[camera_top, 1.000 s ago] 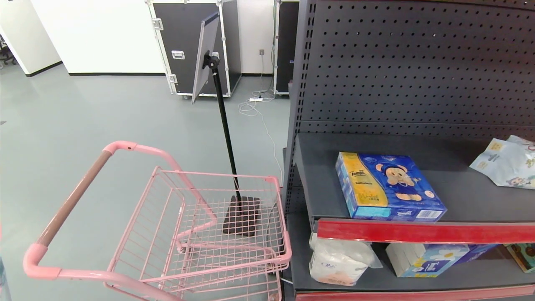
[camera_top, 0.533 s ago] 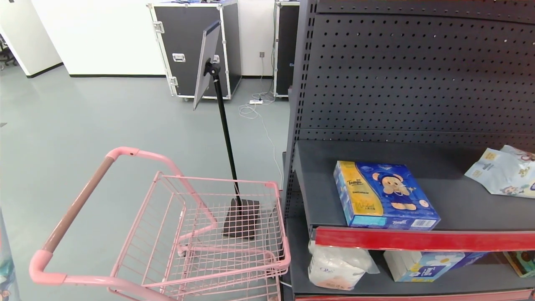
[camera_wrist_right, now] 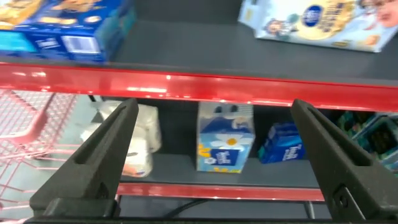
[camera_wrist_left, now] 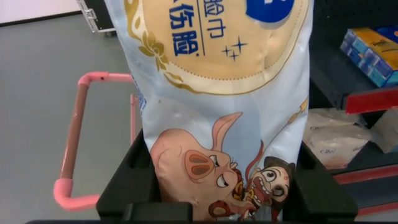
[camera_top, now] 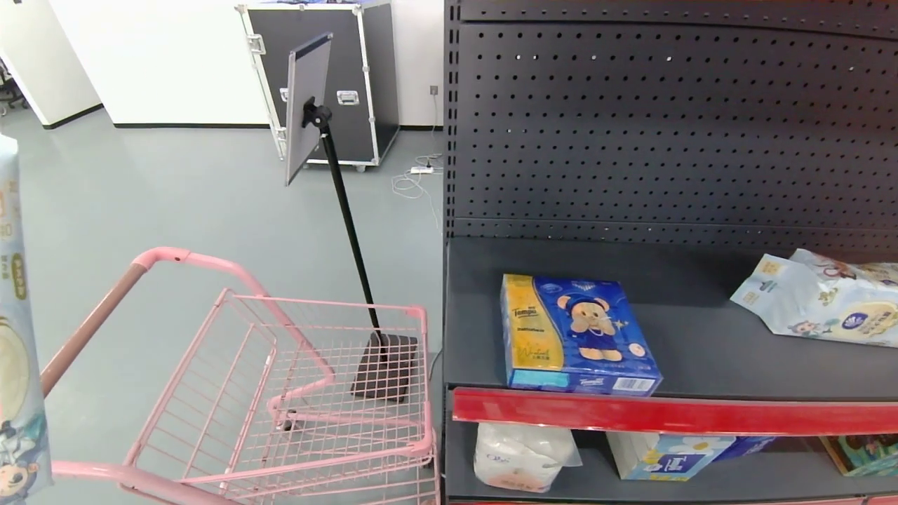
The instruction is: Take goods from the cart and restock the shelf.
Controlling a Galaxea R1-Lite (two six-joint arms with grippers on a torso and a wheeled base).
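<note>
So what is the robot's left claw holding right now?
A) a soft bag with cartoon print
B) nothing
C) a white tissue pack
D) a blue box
A: in the left wrist view the left gripper is shut on a soft bag with cartoon print, one finger pressed against each side of it.

My head camera looks down over cart [camera_top: 319, 303] and shelf [camera_top: 701, 337]. My left wrist view hugs the bag [camera_wrist_left: 217, 112]; my right faces the shelf's red edge [camera_wrist_right: 199, 84]

A mock shop in a bare hall: a pegboard shelf [camera_top: 701, 340] with a red price strip [camera_top: 666, 415], a pink shopping cart [camera_top: 163, 255], equipment cases [camera_top: 368, 59] behind.
</note>
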